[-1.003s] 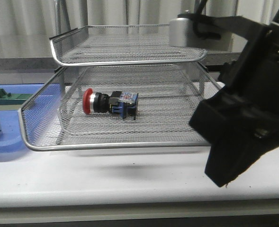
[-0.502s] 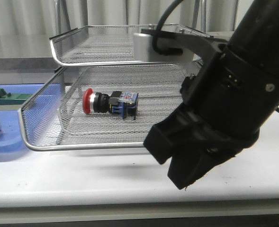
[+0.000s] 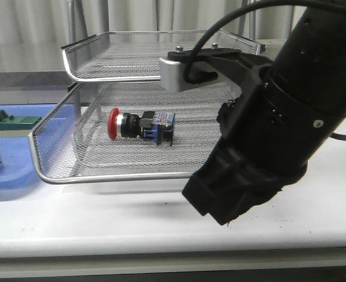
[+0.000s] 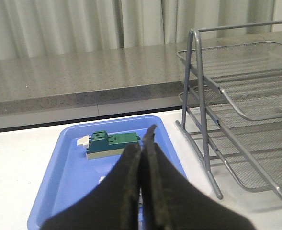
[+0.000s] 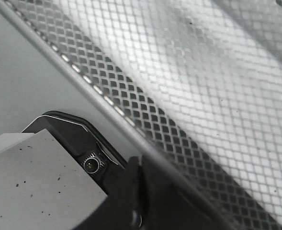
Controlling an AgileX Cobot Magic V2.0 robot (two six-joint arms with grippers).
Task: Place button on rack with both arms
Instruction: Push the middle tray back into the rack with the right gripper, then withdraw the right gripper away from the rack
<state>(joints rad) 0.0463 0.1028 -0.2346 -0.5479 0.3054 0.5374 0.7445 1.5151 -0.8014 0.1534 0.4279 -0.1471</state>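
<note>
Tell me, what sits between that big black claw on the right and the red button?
In the front view, only the rack's mesh tray floor and silver front rim separate the right end effector from the button. No other object lies there.

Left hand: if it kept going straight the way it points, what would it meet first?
Probably the grey countertop or wall beyond the blue tray; the shut left hand points toward it, though depth is unclear.
</note>
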